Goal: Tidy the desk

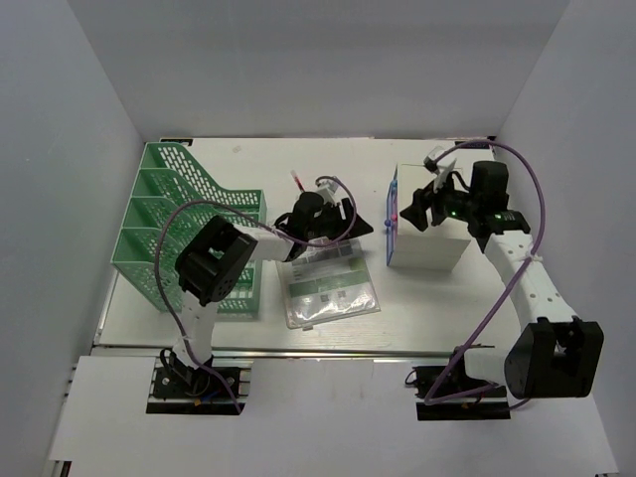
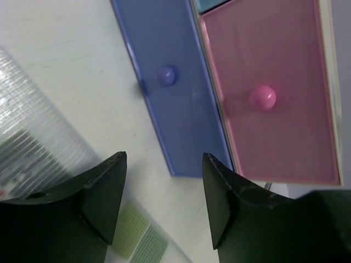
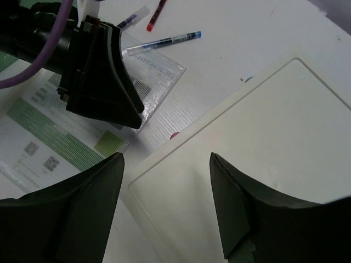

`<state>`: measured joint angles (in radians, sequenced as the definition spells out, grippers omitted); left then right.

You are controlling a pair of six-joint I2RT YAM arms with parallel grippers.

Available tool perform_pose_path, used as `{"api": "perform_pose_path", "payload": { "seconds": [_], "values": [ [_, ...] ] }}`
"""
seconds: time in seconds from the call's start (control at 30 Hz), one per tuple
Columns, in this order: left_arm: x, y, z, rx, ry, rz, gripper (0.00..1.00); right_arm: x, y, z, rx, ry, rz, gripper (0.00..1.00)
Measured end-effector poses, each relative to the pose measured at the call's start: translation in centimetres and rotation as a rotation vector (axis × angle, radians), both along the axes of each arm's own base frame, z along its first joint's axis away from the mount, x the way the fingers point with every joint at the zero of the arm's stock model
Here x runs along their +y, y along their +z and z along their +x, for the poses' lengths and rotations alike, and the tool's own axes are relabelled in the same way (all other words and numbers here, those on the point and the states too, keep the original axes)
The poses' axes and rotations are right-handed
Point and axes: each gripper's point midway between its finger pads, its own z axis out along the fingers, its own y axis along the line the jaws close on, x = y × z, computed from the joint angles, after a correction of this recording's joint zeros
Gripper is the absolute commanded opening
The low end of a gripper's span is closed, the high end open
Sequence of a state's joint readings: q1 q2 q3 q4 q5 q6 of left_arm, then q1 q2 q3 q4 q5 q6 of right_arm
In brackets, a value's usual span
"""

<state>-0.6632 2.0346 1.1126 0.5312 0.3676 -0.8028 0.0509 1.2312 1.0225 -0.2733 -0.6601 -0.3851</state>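
The white table [image 1: 248, 154] lies under both arms, bearing a green file rack [image 1: 169, 224], a document sleeve [image 1: 328, 288] and a drawer box [image 1: 437, 214]. The left claw [image 2: 163, 164] gapes empty facing the blue drawer [image 2: 164, 104]. The right claw [image 3: 167, 164] hangs open above the box.

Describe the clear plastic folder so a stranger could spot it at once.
On the white desk, look between the green mesh file rack and the white drawer box. Lying flat there is the clear plastic folder, the only see-through thing, with green-printed sheets inside.
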Motion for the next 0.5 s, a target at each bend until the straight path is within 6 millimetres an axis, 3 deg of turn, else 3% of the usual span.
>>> {"api": "perform_pose_path", "payload": {
  "seconds": [0.17,0.5],
  "values": [
    [-2.7,0.0,1.5,0.007,-0.006,-0.069,0.68,0.6,-1.4,0.8,0.045,-0.051,-0.023,0.70],
    [-5.2,-3.2,3.3,0.089,0.005,-0.150,0.59,0.0,-0.7,2.3,0.008,-0.132,-0.002,0.66]
  ]
}}
